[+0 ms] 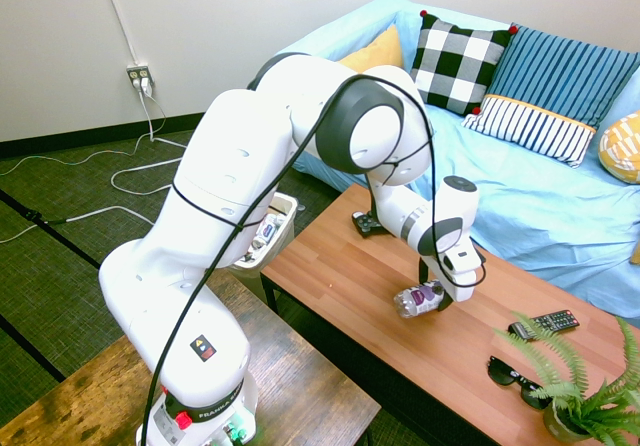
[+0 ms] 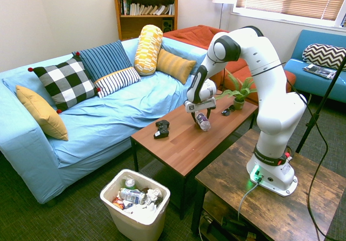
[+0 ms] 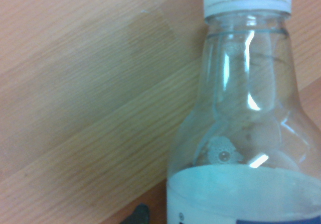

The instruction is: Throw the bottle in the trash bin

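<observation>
On the wooden table (image 1: pixel 350 276) in front of the blue sofa (image 2: pixel 92 122), the bottle (image 1: pixel 420 299) lies on its side, white cap pointing toward the arm's base, with the hand (image 1: pixel 437 291) right over its labelled middle. Its fingers stand apart and pointing straight down; whether they already straddle the body cannot be told from the exterior views, and nothing is gripped yet. The wrist view shows the clear neck and cap close up against the wood grain. To grasp well, I would judge the fingers should go either side of the label band, across the bottle's length, low enough to catch the widest part so the round plastic does not squirt out. The trash bin (image 2: pixel 136 204) sits on the floor off the table's end, well apart, already holding rubbish
</observation>
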Controlling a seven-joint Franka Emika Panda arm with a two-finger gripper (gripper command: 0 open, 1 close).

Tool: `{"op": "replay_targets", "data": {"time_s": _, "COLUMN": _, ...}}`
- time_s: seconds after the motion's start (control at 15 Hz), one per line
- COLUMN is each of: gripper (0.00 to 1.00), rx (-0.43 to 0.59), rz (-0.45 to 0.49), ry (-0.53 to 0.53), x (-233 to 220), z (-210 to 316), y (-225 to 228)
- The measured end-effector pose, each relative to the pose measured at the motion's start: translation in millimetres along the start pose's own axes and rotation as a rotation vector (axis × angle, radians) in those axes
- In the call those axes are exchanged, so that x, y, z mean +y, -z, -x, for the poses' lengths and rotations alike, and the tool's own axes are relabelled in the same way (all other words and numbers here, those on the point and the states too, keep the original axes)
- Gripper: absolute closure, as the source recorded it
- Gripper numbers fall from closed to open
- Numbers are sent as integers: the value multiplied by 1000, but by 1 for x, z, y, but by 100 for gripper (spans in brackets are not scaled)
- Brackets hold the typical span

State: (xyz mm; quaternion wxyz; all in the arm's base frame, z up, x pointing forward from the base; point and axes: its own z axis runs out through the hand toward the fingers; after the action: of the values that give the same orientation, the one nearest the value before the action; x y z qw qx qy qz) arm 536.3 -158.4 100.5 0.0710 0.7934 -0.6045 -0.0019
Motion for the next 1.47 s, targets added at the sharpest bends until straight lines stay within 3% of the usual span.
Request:
{"op": "replay_targets", "data": {"time_s": 0.73, "gripper": 100, "rx": -24, "rz": -16, "ry": 28, "x": -1, "z": -13, "y": 0}}
{"op": "replay_targets", "data": {"time_s": 1.0, "gripper": 100, "rx": -2, "rz": -107, "ry": 66, "x": -8, "z": -8, "y": 64}}
{"op": "replay_targets", "data": {"time_s": 1.2, "gripper": 100, "rx": 18, "rz": -193, "ry": 154, "x": -16, "z": 51, "y": 139}}
{"op": "replay_targets", "data": {"time_s": 1.47, "gripper": 100, "rx": 82, "rz": -265, "ry": 271, "x": -16, "z": 208, "y": 227}}
